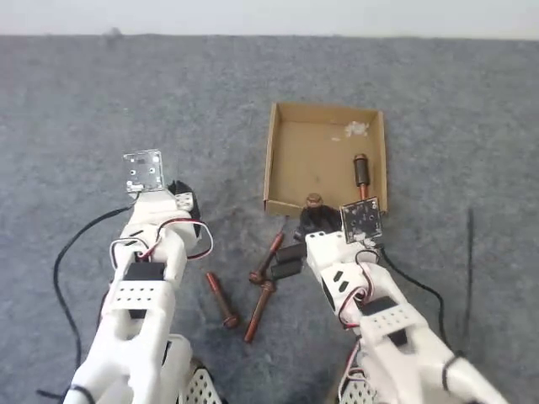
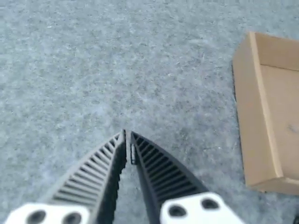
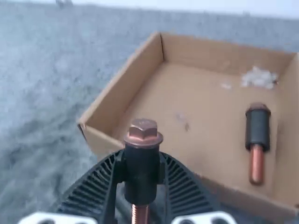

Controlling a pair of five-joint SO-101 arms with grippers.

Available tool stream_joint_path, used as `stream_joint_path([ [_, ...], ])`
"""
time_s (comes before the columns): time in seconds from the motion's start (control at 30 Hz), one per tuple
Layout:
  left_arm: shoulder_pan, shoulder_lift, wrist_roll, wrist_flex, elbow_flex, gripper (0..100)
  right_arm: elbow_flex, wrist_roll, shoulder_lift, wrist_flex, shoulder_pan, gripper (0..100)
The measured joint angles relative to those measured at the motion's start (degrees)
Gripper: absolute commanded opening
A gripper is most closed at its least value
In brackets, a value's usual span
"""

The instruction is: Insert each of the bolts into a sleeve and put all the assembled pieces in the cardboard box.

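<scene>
Bolt (image 3: 143, 131), copper-coloured, in black sleeve (image 3: 140, 175)

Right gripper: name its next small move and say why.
Probably carry forward over the near wall of the cardboard box, then release. The right gripper is shut on a sleeved bolt right by that wall; one assembled piece already lies inside.

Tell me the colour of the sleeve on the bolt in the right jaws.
Black sleeve on a copper-coloured bolt; right wrist view shows it best.
</scene>
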Motion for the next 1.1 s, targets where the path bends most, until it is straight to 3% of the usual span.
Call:
stream_joint_path([
  [0.37,-0.09,0.00,-0.35,0.00,0.00,2,-1.14,0.44,-26.99,34.29,4.75,0.6],
  [0.5,-0.09,0.00,-2.46,2.37,0.00,2,-5.10,7.30,-29.19,43.43,7.38,0.6],
  [0.73,-0.09,0.00,-3.25,4.40,-0.09,2,-13.71,8.53,-24.97,50.55,9.67,0.6],
  [1.1,-0.09,0.35,-5.27,7.12,-0.97,2,-30.15,8.88,-5.36,54.07,12.04,0.6],
])
